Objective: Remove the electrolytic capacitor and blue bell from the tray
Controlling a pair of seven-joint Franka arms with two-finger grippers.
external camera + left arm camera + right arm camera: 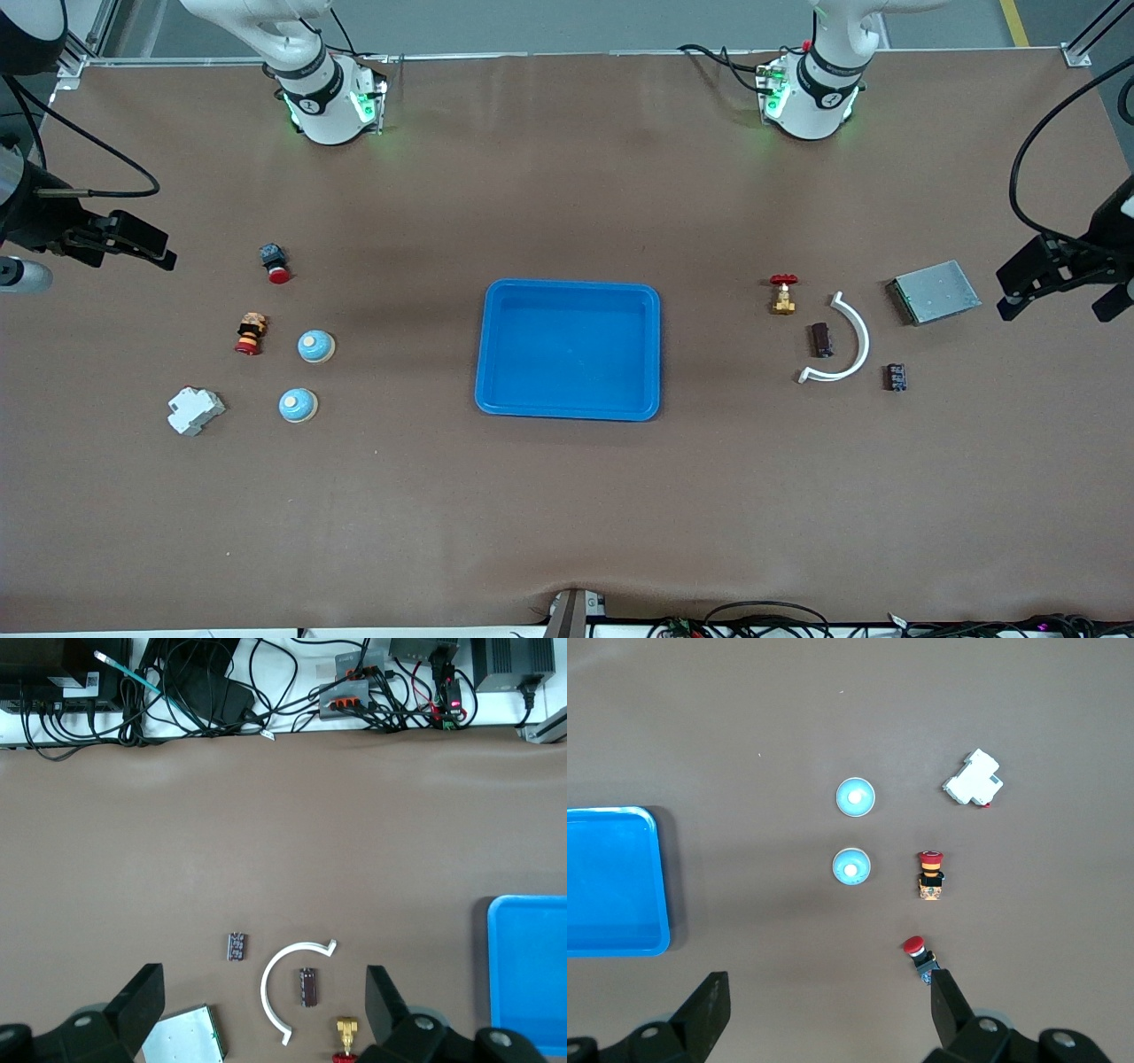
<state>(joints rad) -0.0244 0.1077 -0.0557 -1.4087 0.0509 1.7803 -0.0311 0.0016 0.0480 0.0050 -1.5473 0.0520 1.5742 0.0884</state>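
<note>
Evidently 2 wide-open, empty claws

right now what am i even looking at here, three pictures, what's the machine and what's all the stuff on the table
Two robot arms share a brown table. One picture looks down from across the table; the other two come from cameras on each arm's wrist.

In the middle sits an empty blue tray. Toward the right arm's end lie two blue bells, two red push buttons and a white block. Toward the left arm's end lie a dark capacitor inside a white curved strip, a brass valve, a small dark chip and a grey metal box.

The left pincer and right pincer are both open and hold nothing.
</note>
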